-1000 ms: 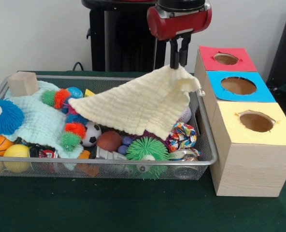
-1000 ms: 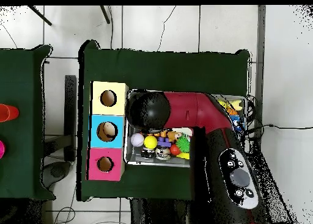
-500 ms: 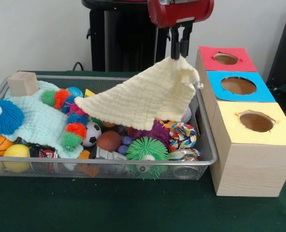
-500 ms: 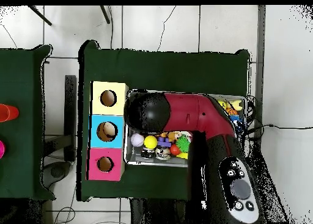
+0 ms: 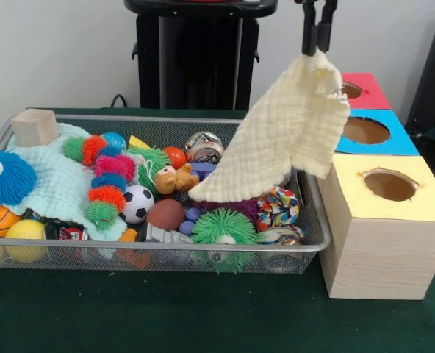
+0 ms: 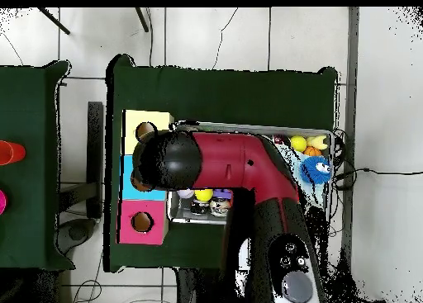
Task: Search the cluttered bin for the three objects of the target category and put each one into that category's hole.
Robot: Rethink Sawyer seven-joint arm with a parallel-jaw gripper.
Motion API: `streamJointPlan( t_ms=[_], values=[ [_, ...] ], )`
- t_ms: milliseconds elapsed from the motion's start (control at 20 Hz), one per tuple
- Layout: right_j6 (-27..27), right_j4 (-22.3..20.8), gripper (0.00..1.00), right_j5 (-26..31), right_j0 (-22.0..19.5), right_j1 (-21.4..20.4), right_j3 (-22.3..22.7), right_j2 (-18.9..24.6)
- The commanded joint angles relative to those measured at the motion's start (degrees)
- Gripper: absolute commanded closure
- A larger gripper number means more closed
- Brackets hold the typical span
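Pincer (image 5: 314, 48), fingers pinched tight on one corner of pale yellow cloth (image 5: 283, 140), holds it aloft at 12 o'clock above bin's box-side end. Cloth hangs w/ long axis sloping from gripped corner toward 7 o'clock, low edge trailing over toys in wire bin (image 5: 159, 254); its 3 o'clock side drapes against wooden box (image 5: 379, 243) w/ red, blue, yellow holes on green surface (image 5: 203, 316).
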Motion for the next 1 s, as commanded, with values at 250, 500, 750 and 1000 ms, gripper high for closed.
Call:
streamJointPlan(
  t_ms=[250, 500, 750, 1000],
  values=[
    [13.34, 3.09, 1.00, -2.66, -0.15, 5.02, 4.66, -2.18],
    [12.11, 3.55, 1.00, -4.84, -0.80, 6.51, 4.79, -1.99],
    [9.63, 3.84, 1.00, -4.31, -2.51, 6.65, 4.42, -1.57],
    [7.43, 3.06, 1.00, -5.11, -4.27, 8.71, 2.71, -0.51]
  ],
)
